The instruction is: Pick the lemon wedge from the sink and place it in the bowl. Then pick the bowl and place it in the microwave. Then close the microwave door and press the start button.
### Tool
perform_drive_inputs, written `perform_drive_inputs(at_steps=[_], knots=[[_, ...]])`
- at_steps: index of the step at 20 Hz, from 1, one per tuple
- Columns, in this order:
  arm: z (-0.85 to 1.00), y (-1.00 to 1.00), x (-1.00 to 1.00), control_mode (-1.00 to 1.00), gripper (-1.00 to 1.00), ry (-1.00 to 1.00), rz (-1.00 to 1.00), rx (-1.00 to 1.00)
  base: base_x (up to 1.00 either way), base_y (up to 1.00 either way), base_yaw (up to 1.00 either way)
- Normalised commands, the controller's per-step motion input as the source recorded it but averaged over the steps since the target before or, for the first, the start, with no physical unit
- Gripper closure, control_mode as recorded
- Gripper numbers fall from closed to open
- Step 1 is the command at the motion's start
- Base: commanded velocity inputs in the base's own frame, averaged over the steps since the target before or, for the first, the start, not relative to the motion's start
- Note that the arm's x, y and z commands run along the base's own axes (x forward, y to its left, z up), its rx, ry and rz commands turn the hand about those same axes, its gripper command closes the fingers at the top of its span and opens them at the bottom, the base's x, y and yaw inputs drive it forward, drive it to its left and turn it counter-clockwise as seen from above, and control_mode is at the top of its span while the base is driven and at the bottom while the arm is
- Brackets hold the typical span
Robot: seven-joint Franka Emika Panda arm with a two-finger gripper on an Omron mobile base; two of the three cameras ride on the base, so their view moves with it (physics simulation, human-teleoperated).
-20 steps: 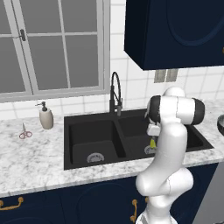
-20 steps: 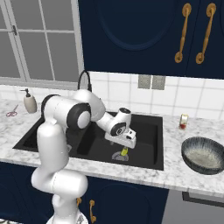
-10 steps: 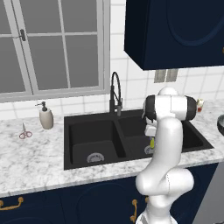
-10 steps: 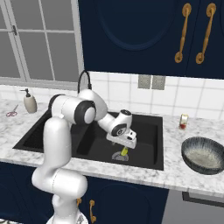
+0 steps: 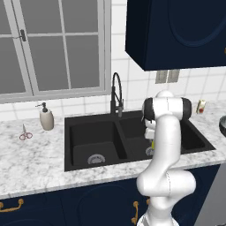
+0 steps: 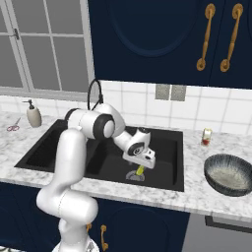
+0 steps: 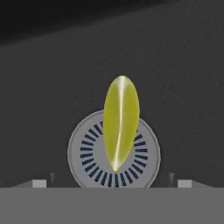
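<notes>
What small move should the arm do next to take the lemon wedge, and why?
Probably lower the open tool a little more, then close. In the hand view the lemon wedge lies over the silver drain in the sink, centred ahead of the tool, but nothing is gripping it yet.

The little yellow lemon wedge lay on the round silver drain in the right side of the black sink. The grey-rimmed bowl sat on the counter beside the sink.
</notes>
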Motion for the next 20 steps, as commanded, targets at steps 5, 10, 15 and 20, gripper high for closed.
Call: perform_drive_inputs(at_steps=[5, 10, 15, 20], knots=[[-0.37, -0.18, 0.41, -1.00, -1.00, 0.00, 0.00, 0.00, 0.00, 0.00, 0.00], [-0.40, -0.06, 0.23, -1.00, -1.00, 0.00, 0.00, -0.01, 0.00, 0.00, 0.00], [-0.26, 0.14, -0.13, -1.00, -1.00, 0.00, 0.00, -0.02, 0.00, 0.00, 0.00], [-0.14, 0.11, 0.00, -1.00, -1.00, 0.00, 0.00, 0.00, 0.00, 0.00, 0.00]])
